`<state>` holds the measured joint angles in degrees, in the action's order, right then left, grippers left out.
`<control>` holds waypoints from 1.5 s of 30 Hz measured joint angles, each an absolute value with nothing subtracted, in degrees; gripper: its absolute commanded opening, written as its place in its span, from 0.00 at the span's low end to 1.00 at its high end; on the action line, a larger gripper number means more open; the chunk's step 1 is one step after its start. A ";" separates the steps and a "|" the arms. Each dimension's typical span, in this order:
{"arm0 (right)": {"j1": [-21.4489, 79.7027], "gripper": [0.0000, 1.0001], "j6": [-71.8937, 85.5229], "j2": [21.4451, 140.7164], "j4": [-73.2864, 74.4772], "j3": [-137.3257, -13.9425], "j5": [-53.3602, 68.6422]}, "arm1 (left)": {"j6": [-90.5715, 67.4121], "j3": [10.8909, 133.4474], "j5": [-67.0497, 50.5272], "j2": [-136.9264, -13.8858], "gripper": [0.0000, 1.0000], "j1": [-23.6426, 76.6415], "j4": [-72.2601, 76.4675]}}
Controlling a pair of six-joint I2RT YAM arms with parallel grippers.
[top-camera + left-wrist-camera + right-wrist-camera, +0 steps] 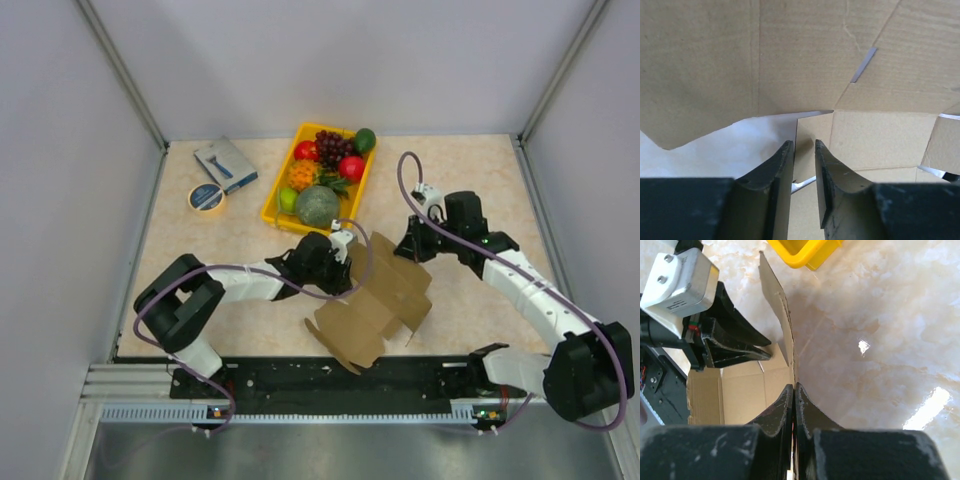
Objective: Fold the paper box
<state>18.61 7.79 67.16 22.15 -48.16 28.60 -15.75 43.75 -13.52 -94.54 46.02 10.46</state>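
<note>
The paper box (385,300) is a brown corrugated sheet, partly raised into a box shape, near the table's front centre. My right gripper (402,250) is at its far right corner. In the right wrist view it (794,386) is shut on the edge of an upright flap (777,305). My left gripper (345,262) is at the box's far left side, inside the raised panels. In the left wrist view its jaws (802,145) stand a narrow gap apart in front of a cardboard panel (805,55), with nothing visibly pinched. It also shows in the right wrist view (735,347).
A yellow tray (278,190) of toy fruit stands just behind the box; its corner shows in the right wrist view (805,252). A tape roll (207,197) and a blue-grey packet (226,163) lie at the back left. Walls enclose the table on three sides.
</note>
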 measured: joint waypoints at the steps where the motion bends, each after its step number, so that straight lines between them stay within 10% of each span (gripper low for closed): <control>1: 18.61 0.00 8.05 66.85 21.91 -47.68 28.56 | -15.46 43.29 -13.37 -93.95 0.23 46.28 10.68; 19: 27.62 0.00 7.53 56.64 17.85 -42.61 14.04 | -13.26 41.23 -7.46 -89.65 0.00 50.02 15.11; 45: 47.59 0.00 -3.01 54.17 11.53 -36.36 -8.32 | -13.93 34.70 -12.29 -78.39 0.61 46.81 17.50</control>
<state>47.59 -3.01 54.17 11.53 -36.36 -8.32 -13.93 34.70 -12.29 -78.39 46.81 17.50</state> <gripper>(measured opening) 0.008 0.594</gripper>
